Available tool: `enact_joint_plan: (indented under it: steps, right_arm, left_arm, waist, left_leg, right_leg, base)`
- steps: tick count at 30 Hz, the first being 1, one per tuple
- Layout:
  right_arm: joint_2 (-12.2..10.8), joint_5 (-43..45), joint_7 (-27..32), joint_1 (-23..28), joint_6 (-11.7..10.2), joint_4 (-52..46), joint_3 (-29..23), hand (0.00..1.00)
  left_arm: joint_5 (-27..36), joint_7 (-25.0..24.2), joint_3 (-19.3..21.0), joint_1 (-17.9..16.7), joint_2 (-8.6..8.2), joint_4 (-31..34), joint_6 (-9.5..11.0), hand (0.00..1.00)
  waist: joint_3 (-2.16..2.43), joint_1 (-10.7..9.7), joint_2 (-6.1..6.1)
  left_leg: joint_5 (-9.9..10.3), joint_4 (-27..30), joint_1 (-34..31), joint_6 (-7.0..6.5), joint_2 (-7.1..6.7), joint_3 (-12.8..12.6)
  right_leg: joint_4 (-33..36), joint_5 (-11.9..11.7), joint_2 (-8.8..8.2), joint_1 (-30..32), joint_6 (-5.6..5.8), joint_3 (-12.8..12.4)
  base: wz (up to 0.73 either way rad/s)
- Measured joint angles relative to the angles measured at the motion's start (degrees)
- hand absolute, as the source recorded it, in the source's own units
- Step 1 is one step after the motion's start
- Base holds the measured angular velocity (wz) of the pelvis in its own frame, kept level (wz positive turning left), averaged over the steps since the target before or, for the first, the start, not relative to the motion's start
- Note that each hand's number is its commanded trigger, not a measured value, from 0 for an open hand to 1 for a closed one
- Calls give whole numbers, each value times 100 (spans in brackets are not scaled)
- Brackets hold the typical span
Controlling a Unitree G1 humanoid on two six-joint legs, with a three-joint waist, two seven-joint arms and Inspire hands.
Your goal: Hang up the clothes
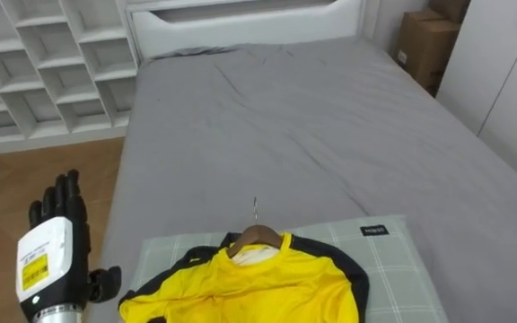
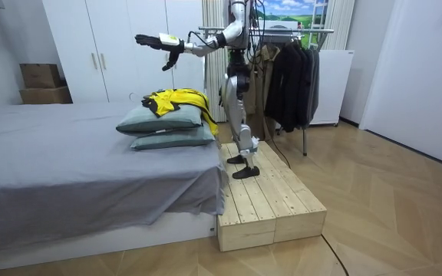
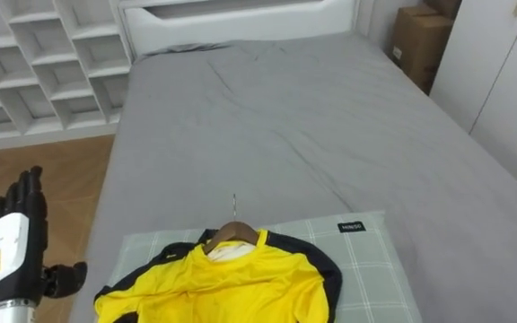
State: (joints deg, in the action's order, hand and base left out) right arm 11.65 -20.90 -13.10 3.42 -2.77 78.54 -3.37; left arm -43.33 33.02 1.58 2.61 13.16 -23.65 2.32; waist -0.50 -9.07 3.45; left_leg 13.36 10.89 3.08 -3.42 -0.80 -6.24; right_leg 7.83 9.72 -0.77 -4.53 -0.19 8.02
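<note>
My left hand [image 1: 54, 256] is up in the air, out over the floor beside the bed [image 1: 330, 126]. Its fingers are straight and a little spread. It holds nothing. Far past the hand stands a white shelf [image 1: 43, 63] full of square holes.

To the right of the hand, and lower down, lies the yellow shirt [image 1: 249, 283] with black edges. It is already on a wooden hanger [image 1: 257, 238]. The thin metal hook [image 1: 255, 211] sits well to the right of the fingertips and points away from me, across the bed. Shirt and hanger rest on a green checked pillow [image 1: 393, 269], which reaches even farther right of the hand.

In the room view I stand on a wooden platform [image 2: 271, 203] at the end of the bed. The clothes rack [image 2: 282, 31] with dark clothes [image 2: 290, 77] is right behind me, far back from the hand.

I think my job now is to pick up the hanger. To do it well, I should bring the hand right and down to the wood just under the hook. Then I should curl the fingers round the wood, not the cloth. If I grab only the shirt, it may slip off the hanger. I should lift slowly and keep the hook free, so it can go over the rack's bar.
</note>
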Motion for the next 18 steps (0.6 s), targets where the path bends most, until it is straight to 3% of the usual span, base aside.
enact_joint_plan:
  steps: [4, 9, 15, 18]
  right_arm:
    - [31, -13, -9, -22, 38, 27, 28, 0]
    - [63, -5, -6, -140, 37, 36, 57, 0]
    - [90, 17, 27, -354, 34, 140, 329, 0]
    - [100, 21, 72, -443, 30, 154, 427, 0]
  left_arm:
    - [11, 1, -14, 540, 113, -494, 5, 0]
    - [111, 1, -93, 1072, 129, -797, 36, 0]
    - [694, -138, -511, 1858, 254, -1273, 171, 0]
    - [712, -298, -631, 2041, 372, -1531, 191, 0]
  waist:
    - [-10, -10, -40]
    - [-15, -18, -34]
    - [-55, -22, -94]
    - [-69, -116, -107]
  left_leg:
    - [-44, 14, -232, 9, 3, -1]
    - [-50, 47, -445, 11, 21, -102]
    - [-52, -1, -499, 8, 17, -148]
    - [-57, -27, -548, 2, 30, 31]
  right_leg:
    - [13, -14, -1, 225, -22, -2]
    - [91, -16, 6, 498, -26, -81]
    - [101, -18, 8, 643, -28, -203]
    - [235, -13, 17, 781, -31, -168]
  base:
    - [0]
    - [-9]
    - [-14]
    - [-13]
